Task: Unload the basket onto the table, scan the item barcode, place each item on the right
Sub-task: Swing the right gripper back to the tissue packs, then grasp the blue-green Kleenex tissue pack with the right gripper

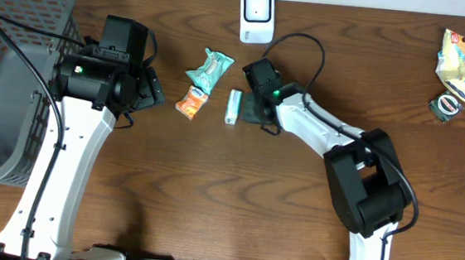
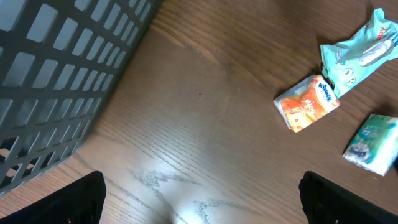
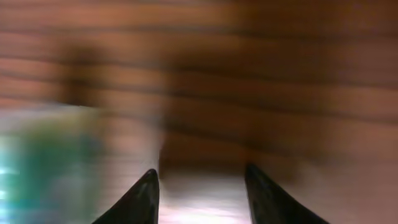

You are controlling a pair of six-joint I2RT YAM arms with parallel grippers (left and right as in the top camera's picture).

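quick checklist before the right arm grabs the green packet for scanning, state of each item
1. Right gripper empty, jaws apart: ok.
2. Green packet between the right fingers: not ok, it sits off to one side in the wrist view.
3. Green packet apart from the orange tissue pack: ok.
4. Scanner unobstructed: ok.
5. Left gripper open, empty and away from the packet: ok.
6. Barcode side of the packet: cannot tell, too small and blurred.
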